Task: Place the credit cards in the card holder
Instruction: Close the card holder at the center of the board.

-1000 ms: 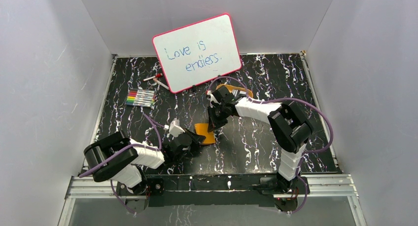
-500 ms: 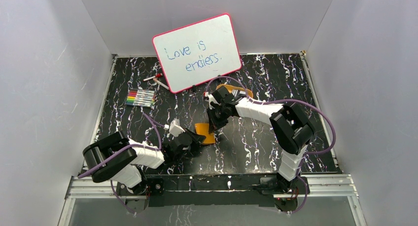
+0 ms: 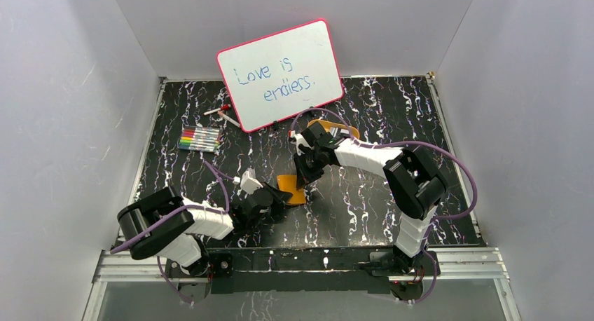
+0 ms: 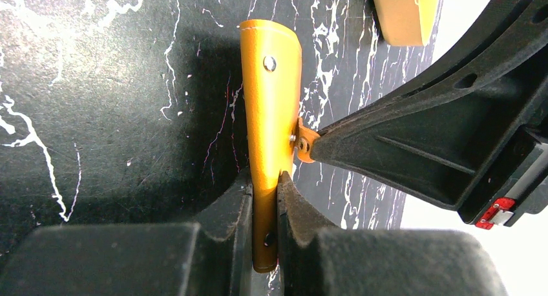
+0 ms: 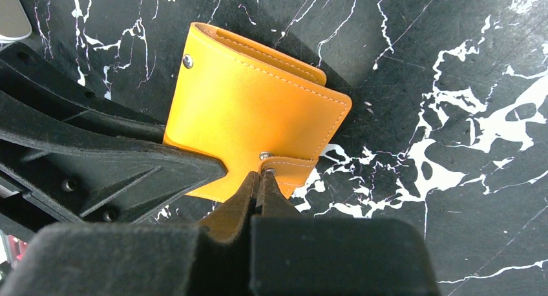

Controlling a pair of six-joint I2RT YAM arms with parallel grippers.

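**Card holder pinched from two sides, closed, risk of slip at the snap**

The card holder [image 5: 258, 125] sits near the middle of the worktop [image 3: 364, 202], folded shut and held broad side up. We judge the opening step is in hand and no card is in yet. We cannot pick out the credit cards in any view.

The left claw [image 4: 263, 186] is nearly closed, clamping the holder's near edge between its pads. The right claw [image 5: 262, 179] is fully closed on the small snap tab [image 5: 287, 167], gripping only with its tips.

What could go wrong:
- The tab is short and smooth, so a pull may slide it out of the tips.
- If the snap is stiff, the pull may drag the whole holder out of the left claw, which has only a narrow strip of it.
- An off-axis pull could twist or crease the cover.

Materials: the holder is orange, leather-like and matte, with a stitched border, rounded corners and small metal rivets [image 4: 269, 63]. It looks thin and bendy. The worktop is hard, glossy black with white veins, probably slippery. Behind the right arm is an orange tray [image 3: 344, 130]. Farther back are a pink-framed whiteboard [image 3: 280, 74] and a row of markers [image 3: 199, 139].
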